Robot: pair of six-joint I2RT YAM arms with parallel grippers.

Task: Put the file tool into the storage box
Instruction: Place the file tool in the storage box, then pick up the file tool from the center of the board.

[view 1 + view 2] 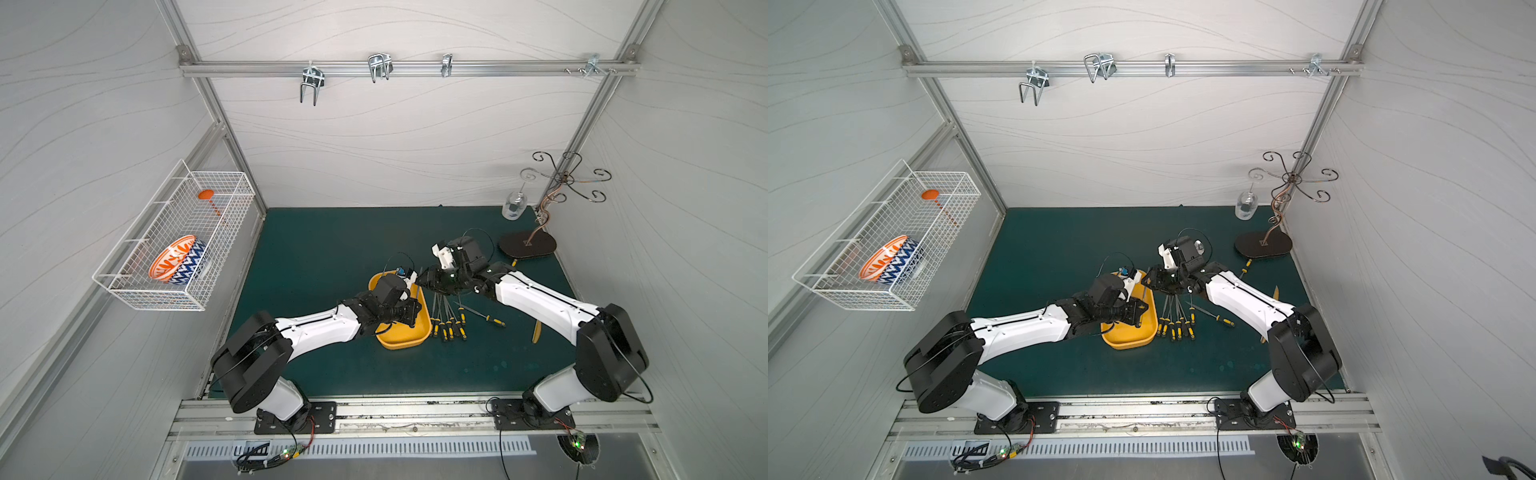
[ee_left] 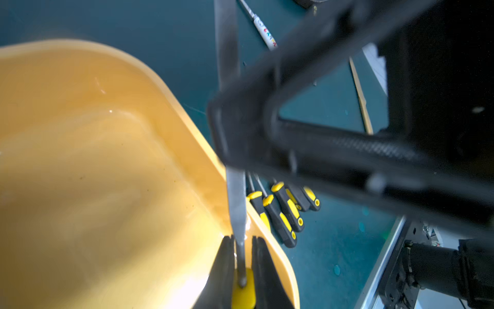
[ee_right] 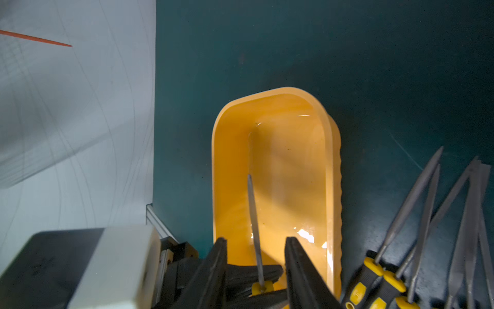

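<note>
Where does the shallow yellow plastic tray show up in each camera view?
In both top views: shallow yellow plastic tray central, partly under the left arm.
Left wrist: fills half the picture, behind the held grey file.
Right wrist: central, seen lengthwise, the file over it.
Shared landmark: black-and-yellow-handled files lying beside it.

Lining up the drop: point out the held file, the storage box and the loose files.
held file (image 3: 254, 214), right wrist view, middle of its grey blade.
storage box (image 3: 331, 174), right wrist view, its long rim.
loose files (image 2: 288, 207), left wrist view, one black-and-yellow handle.
</note>
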